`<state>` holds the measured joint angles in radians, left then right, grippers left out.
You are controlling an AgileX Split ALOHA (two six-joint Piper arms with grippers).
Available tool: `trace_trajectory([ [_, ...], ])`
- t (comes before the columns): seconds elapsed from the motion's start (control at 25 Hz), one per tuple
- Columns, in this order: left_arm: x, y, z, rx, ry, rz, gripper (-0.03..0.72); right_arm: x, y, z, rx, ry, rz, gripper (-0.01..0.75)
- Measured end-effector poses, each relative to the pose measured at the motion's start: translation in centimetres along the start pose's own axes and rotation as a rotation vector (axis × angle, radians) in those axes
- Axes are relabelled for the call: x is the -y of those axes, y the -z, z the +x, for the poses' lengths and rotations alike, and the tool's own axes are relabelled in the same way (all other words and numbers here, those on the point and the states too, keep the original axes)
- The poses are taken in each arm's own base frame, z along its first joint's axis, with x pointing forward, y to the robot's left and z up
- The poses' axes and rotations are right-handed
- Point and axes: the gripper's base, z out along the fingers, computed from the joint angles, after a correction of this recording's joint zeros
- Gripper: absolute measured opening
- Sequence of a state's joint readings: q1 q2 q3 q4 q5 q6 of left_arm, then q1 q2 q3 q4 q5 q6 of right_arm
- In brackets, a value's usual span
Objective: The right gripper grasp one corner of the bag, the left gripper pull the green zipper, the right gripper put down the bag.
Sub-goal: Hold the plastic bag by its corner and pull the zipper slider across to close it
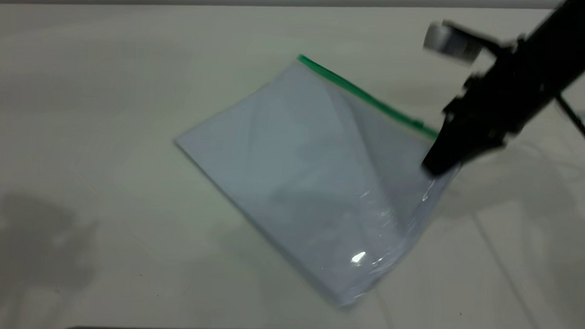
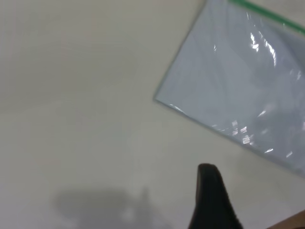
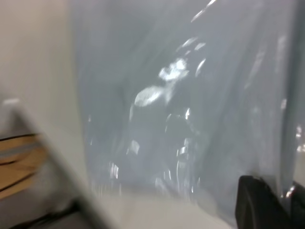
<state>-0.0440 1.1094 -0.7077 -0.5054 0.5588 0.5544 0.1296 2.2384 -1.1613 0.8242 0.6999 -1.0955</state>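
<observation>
**Desk:** Left to right, what is in shot?

**Photographer:** The left gripper hangs over bare white table, well apart from the work. Only one black tip shows in its wrist view, but its fingers are spread. Centre frame, the clear plastic bag lies partly on the table, its far-left corner down and its right side lifted into a tent. The green zipper runs along the back edge, with the slider tab near its right end. On the right, the right gripper is pinching the corner of the bag where the strip meets the wrinkled side edge.

**Desk:** How will it handle?

**Photographer:** By the look of it: light, limp and glossy, so probably slippery. The film folds and sags under its own weight. The zipper strip looks the stiffest part, so the slider tab seems the place for the left claw to bite, just beside the held corner.

**Desk:** Room to work?

**Photographer:** Plenty of open table to the left and behind. The table's near edge sits close below the bag's lowest corner, so a pull is safest along the strip, not toward that edge.
</observation>
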Motion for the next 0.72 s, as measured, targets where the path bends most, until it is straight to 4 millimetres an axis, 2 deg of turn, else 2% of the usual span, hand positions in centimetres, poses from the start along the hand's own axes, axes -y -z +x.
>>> trace_trajectory([
  [0.12, -0.7, -1.5, -1.2, -0.040, 0.000, 0.007, 0.532, -0.5, 3.4, -3.2, 0.115, 0.068, 0.102, 0.034],
  [0.24, -1.2, -3.0, -3.5, -0.046, -0.053, 0.017, 0.532, -2.7, 5.4, -5.6, 0.185, 0.180, 0.141, 0.034],
  [0.36, -0.9, -5.1, -6.3, -0.045, -0.162, 0.066, 0.532, -6.1, 5.2, -6.6, 0.184, 0.312, 0.131, 0.034],
  [0.48, 0.1, -7.7, -9.0, -0.031, -0.312, 0.150, 0.517, -8.8, 3.9, -6.9, 0.162, 0.387, 0.106, 0.034],
  [0.56, 1.0, -9.7, -10.7, -0.022, -0.415, 0.217, 0.508, -9.6, 3.5, -7.0, 0.157, 0.405, 0.100, 0.034],
  [0.72, 2.9, -13.7, -12.6, -0.036, -0.563, 0.403, 0.497, -9.7, 3.5, -6.9, 0.144, 0.398, 0.085, 0.034],
])
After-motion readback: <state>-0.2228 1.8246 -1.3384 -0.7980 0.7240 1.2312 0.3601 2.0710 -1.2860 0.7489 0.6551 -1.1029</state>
